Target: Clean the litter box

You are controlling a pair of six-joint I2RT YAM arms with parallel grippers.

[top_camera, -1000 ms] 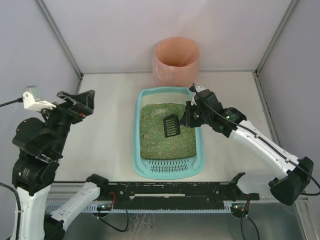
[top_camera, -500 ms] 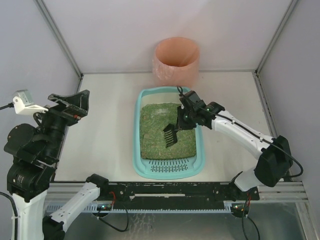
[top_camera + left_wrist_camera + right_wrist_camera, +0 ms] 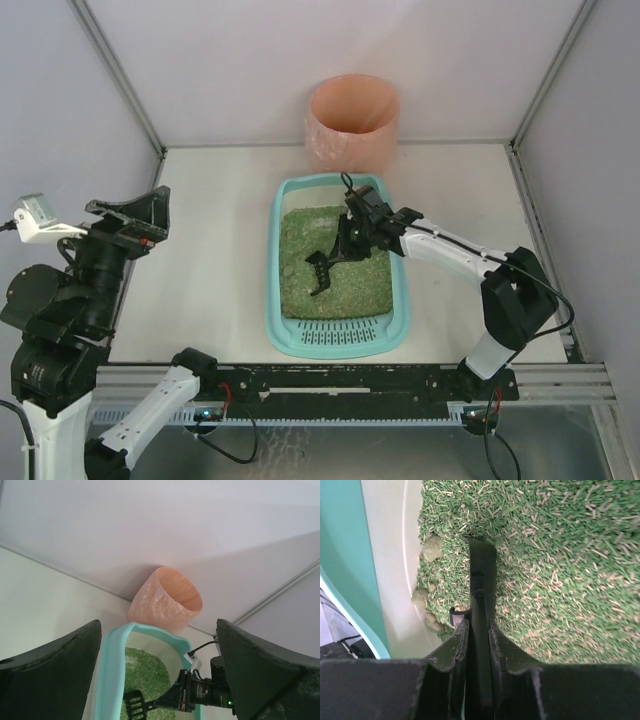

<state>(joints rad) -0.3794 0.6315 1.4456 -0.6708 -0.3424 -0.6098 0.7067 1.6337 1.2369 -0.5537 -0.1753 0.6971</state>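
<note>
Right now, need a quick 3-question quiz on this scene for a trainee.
1. True or false: the right gripper is shut on the scoop.
2. Relative to the litter box, where is the orange bin? A) inside it B) beyond its far end C) at its grate end
3. Fill in: the left gripper is ____ and holds nothing.
Key: 1 true; 2 B; 3 open.
</note>
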